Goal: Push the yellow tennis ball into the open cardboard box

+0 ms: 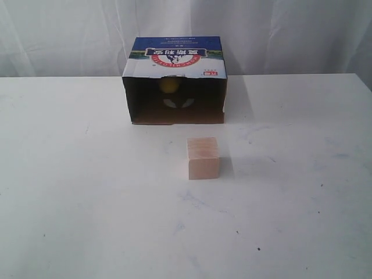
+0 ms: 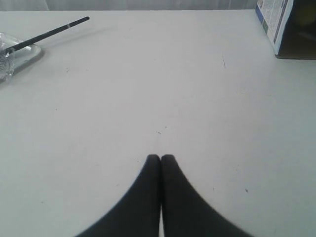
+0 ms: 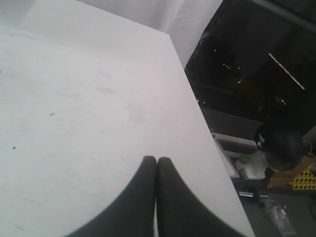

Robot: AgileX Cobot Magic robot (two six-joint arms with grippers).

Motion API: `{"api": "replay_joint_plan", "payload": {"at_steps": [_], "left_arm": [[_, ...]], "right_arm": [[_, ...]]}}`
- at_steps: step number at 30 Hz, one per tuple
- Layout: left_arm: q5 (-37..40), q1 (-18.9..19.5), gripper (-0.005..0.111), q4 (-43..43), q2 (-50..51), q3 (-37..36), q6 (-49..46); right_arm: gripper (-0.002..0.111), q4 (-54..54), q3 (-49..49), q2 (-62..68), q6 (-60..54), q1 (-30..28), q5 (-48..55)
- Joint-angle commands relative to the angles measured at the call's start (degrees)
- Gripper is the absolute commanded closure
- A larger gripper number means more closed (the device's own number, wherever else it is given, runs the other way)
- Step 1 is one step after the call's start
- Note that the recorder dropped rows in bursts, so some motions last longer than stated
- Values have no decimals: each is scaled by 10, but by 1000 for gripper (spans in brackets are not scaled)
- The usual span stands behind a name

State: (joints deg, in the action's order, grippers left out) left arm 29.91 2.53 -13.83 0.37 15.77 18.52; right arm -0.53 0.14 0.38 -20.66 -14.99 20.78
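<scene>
The open cardboard box lies on its side at the back middle of the white table, its dark opening facing the front. Inside it, near the back, sits the yellow tennis ball. A corner of the box shows in the left wrist view. Neither arm appears in the exterior view. My left gripper is shut with nothing in it, well above bare table. My right gripper is also shut and empty, near the table's side edge.
A pale wooden cube stands in front of the box opening. A black rod and a clear plastic item lie on the table in the left wrist view. Beyond the table edge is a drop to a cluttered floor.
</scene>
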Motion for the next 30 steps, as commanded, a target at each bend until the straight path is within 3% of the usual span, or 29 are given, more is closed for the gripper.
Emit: {"api": "replay_joint_plan", "payload": {"at_steps": [1, 3, 5, 9, 14, 30], "left_arm": [[-164, -5, 107, 0, -4, -114, 63], [-210, -5, 107, 1, -4, -158, 63], [-114, -9, 107, 15, -4, -158, 22], [-56, -9, 107, 122, -4, -155, 10], [-72, -9, 107, 155, -4, -157, -83], [-78, -9, 107, 152, -4, -157, -83]], "right_arm": [[108, -4, -1, -4, 4, -3, -3], [108, -4, -1, -4, 4, -3, -3], [108, -4, -1, -4, 4, -3, -3], [108, -4, -1, -4, 4, -3, -3], [108, -4, -1, -4, 4, -3, -3], [108, -4, -1, -4, 4, -3, -3]]}}
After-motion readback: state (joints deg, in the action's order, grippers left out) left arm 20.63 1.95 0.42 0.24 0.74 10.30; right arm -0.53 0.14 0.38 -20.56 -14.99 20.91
